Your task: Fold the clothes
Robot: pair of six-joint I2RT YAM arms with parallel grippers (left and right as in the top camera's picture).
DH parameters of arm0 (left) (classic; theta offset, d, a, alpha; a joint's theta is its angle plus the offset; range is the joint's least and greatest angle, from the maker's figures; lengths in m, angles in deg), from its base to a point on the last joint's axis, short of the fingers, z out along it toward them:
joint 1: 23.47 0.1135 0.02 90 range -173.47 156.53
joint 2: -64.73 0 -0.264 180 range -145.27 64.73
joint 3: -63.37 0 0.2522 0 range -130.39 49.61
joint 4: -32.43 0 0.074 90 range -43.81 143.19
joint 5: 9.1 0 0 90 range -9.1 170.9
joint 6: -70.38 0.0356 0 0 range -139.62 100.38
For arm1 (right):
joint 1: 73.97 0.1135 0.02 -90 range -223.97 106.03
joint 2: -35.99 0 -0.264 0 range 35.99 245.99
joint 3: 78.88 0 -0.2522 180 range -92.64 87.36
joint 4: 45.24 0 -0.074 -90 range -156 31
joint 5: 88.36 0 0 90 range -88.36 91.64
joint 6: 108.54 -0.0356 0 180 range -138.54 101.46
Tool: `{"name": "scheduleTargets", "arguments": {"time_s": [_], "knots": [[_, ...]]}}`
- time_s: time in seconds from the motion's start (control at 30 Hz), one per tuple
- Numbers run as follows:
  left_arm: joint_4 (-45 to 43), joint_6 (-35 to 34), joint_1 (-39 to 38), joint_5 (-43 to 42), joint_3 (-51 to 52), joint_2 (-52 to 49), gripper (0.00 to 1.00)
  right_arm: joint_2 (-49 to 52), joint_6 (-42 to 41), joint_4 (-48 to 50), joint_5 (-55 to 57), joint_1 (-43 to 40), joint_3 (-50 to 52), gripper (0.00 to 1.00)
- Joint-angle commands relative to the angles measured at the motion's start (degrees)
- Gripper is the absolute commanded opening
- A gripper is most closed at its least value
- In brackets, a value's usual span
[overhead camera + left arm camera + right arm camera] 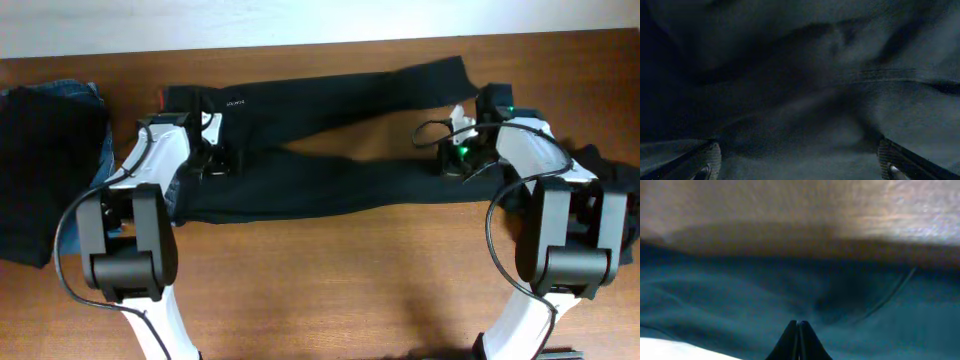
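black trousers [330, 185] lie spread across the counter [350, 285]; the white print [235, 101] near the waist is too small to read. the wrist views show the left gripper [800, 160] released wide over cloth and the right gripper [799, 332] clenched against a leg.

Matt cloth on faintly shiny wood.
The long black cloth trousers [330, 185] look soft, matt and creased. The brown wooden table [340, 290] shows grain under a slight sheen. The blue denim garment [80, 92] at its left edge looks coarser. The arms' white and black plastic shells [150, 158] are smooth.
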Motion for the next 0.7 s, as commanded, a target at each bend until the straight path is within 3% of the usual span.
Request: {"name": "scheduleTargets", "arguments": {"time_s": [0.0,0.43,0.67], "knots": [[-0.24,0.9,-0.15,0.26,-0.46,-1.07,0.99,0.17,-0.24,2.01,0.52,0.24,1.36,0.04],[-0.83,0.94,-0.15,1.11,-0.39,-4.81,0.99,4.61,-0.66,5.49,1.77,-0.04,1.99,0.04],[-0.83,0.94,-0.15,3.48,-0.39,-4.81,0.99,4.61,-0.72,5.92,3.08,-4.96,1.97,0.04]]}}
